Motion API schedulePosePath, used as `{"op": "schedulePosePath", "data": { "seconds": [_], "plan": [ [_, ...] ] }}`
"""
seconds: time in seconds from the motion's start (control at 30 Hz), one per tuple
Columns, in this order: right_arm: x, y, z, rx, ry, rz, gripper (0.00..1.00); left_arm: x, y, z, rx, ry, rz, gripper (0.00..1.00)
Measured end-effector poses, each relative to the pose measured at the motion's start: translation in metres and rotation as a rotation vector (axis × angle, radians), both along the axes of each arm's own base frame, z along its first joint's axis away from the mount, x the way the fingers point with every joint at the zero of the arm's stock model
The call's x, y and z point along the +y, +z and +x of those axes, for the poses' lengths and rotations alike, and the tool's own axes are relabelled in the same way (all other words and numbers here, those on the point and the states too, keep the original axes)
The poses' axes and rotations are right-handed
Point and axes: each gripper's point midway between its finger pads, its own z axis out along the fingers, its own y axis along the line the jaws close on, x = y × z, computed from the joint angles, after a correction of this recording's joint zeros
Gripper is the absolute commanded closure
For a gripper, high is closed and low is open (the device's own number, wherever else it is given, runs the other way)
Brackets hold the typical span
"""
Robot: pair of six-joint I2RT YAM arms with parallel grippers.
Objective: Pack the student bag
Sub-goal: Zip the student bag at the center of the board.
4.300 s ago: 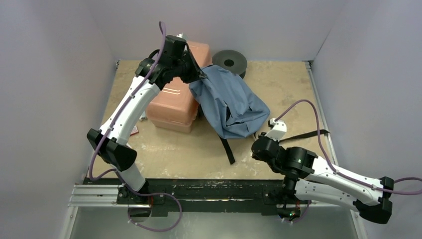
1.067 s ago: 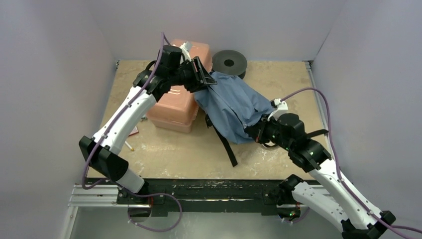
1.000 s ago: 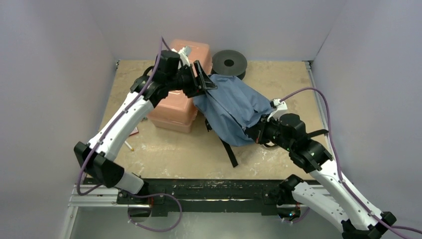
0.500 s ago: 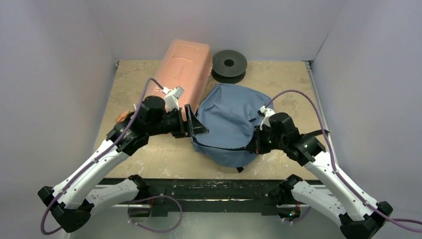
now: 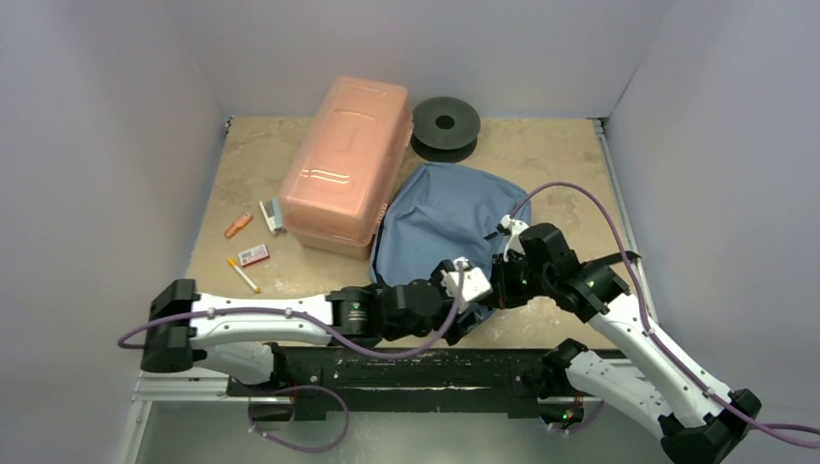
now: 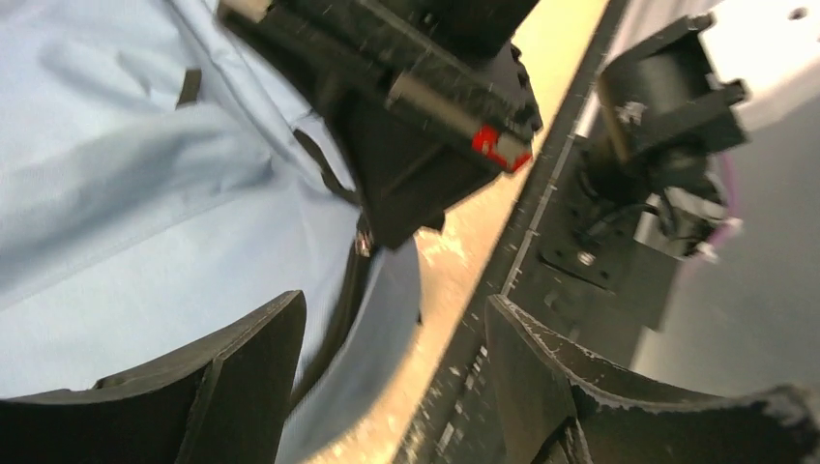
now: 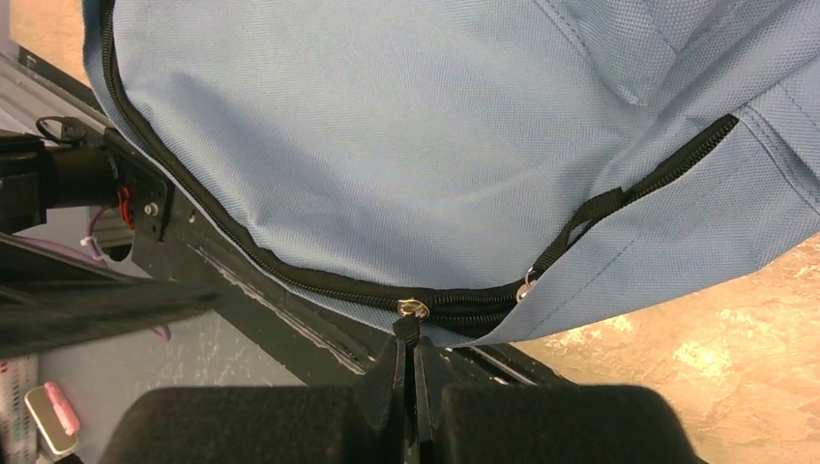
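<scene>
While the left gripper [image 6: 392,309] gapes at the student bag [image 5: 440,208], the right gripper [image 7: 414,353] pinches its zipper pull [image 7: 412,327].

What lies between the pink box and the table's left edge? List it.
The top view shows four small things left of the pink box: an orange piece, a blue-white piece, a red-and-white packet and a thin yellow stick.

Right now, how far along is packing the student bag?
Done: the student bag lies flat near the front edge. In hand: right tool pinches its zipper pull; left tool open alongside. Left: probably open it and load the small items beside the pink box.
</scene>
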Motion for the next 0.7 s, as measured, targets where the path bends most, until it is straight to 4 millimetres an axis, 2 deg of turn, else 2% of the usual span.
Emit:
{"op": "schedulePosePath", "data": {
  "seconds": [0.1,0.2,0.33,0.5,0.57,0.7],
  "plan": [
    [-0.001,-0.002,-0.001,0.005,-0.003,-0.007,1.0,-0.023,-0.015,0.01,-0.098,0.004,0.053,0.36],
    [-0.004,-0.003,-0.001,0.008,-0.013,-0.02,1.0,-0.03,-0.038,0.018,-0.141,0.013,0.115,0.45],
    [-0.008,-0.006,-0.001,0.017,-0.031,-0.038,1.0,-0.026,-0.054,0.024,-0.158,0.042,0.14,0.65],
    [-0.015,-0.011,0.0,0.049,-0.108,-0.067,1.0,-0.019,-0.068,0.029,-0.149,0.092,0.142,0.99],
    [-0.016,-0.015,0.001,0.068,-0.157,-0.066,1.0,-0.018,-0.071,0.028,-0.138,0.104,0.132,1.0],
    [-0.024,-0.037,0.001,0.127,-0.3,-0.077,1.0,-0.015,-0.084,0.022,-0.103,0.111,0.114,1.0]
  ]
}}
